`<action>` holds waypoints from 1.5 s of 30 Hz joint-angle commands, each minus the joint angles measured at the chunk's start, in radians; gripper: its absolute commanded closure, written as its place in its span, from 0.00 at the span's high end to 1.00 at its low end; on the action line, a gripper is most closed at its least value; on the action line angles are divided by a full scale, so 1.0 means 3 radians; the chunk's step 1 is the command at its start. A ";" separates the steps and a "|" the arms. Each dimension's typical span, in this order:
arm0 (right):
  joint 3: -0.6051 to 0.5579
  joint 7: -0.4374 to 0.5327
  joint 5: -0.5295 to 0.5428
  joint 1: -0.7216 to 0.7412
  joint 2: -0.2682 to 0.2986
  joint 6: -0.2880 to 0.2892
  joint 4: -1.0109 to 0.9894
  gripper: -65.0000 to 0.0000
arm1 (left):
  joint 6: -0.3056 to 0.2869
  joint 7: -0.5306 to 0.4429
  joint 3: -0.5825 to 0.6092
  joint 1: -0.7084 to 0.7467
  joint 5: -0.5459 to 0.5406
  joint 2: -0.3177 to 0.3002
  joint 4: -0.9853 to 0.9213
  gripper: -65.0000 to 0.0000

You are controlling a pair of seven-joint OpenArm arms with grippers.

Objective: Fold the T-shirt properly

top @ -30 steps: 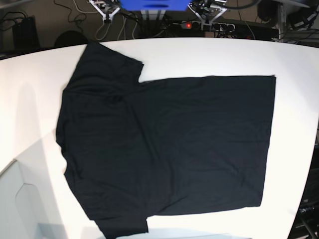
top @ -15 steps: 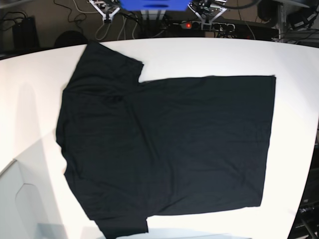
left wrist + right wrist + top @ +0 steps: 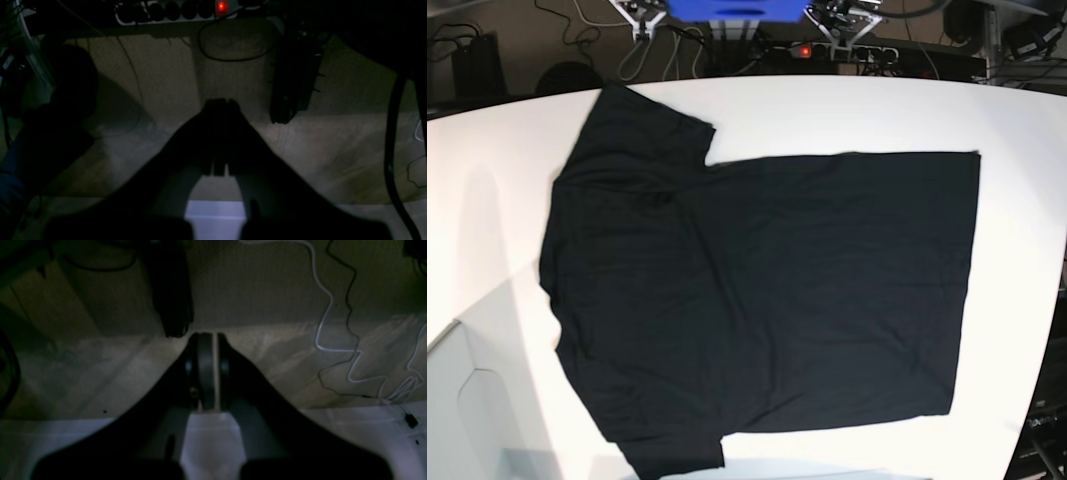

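The white table (image 3: 847, 110) carries the black T-shirt (image 3: 757, 290), spread flat, long axis three to nine o'clock, collar at nine. Both claws sit closed and empty at twelve: right gripper (image 3: 208, 371) nearer the sleeves, left gripper (image 3: 220, 133) nearer the hem.

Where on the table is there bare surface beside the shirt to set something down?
The T-shirt covers most of the white table. Free patches: a wide area left of the collar end; a strip along the far edge, widest right of the upper sleeve; a band right of the hem; a thin strip at the near edge. The middle is fully covered.
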 commanded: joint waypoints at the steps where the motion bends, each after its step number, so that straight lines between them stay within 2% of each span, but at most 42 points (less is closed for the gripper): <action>1: -0.0001 0.0010 0.0025 -0.0060 -0.0002 0.0073 0.0005 0.00 | 0.0016 -0.0006 0.0002 0.0069 0.0013 -0.0009 0.0037 0.00; 13: -0.0001 0.0885 0.0025 -0.0597 -0.0002 0.0073 0.0005 0.00 | -0.0005 -0.0068 -0.0003 0.0729 0.0008 0.0001 0.0830 0.00; 19: -0.0001 0.1258 0.0025 -0.0817 -0.0002 0.0073 0.0005 0.00 | -0.0005 -0.0681 0.0017 0.1000 0.0008 -0.0015 0.0845 0.00; 31: -0.0026 0.2276 0.0025 -0.1313 0.0003 0.0073 0.0031 0.00 | -0.0005 -0.1760 0.0028 0.1568 0.0029 -0.0163 0.0870 0.00; 36: -0.0026 0.2393 0.0025 -0.1728 0.0008 0.0073 0.0578 0.00 | 0.0001 -0.2078 0.0253 0.1906 0.0008 -0.0270 0.1198 0.00; 45: -0.0026 0.2373 0.0025 -0.2679 0.0013 0.0073 0.2169 0.00 | 0.0021 -0.2088 0.0314 0.2703 0.0008 -0.0367 0.2497 0.00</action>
